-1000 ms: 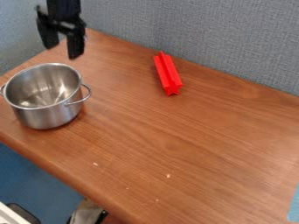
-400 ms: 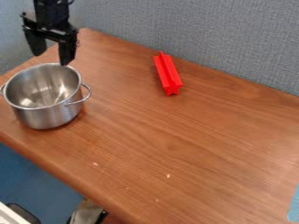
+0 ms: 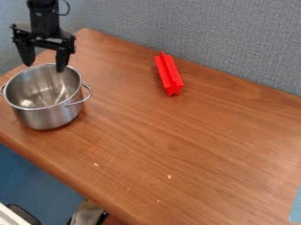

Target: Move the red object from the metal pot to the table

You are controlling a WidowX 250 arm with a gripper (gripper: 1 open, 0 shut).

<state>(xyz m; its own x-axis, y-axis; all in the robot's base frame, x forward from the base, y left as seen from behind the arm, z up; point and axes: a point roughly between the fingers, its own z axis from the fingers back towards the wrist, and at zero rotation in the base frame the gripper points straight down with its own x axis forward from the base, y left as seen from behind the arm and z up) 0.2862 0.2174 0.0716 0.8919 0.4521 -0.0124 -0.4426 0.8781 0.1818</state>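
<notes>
The red object (image 3: pixel 170 73) is a bright red bar lying flat on the table (image 3: pixel 177 141), right of centre near the back edge. At the left stands the metal pot (image 3: pixel 45 97), shiny and round, with nothing inside it that I can see. My gripper (image 3: pixel 44 60) hangs just above the pot's far rim, pointing down, its two dark fingers (image 3: pixel 23 56) spread wide apart and empty. It is well to the left of the red object.
A grey-blue wall rises behind the table's back edge. The table's front edge runs diagonally from lower left to lower right, with blue floor below it. A small grey object (image 3: pixel 84 216) lies on the floor at the bottom.
The gripper has moved left and downward, from behind the pot to just over its far rim, and has rolled so both fingers now face the camera side by side.
</notes>
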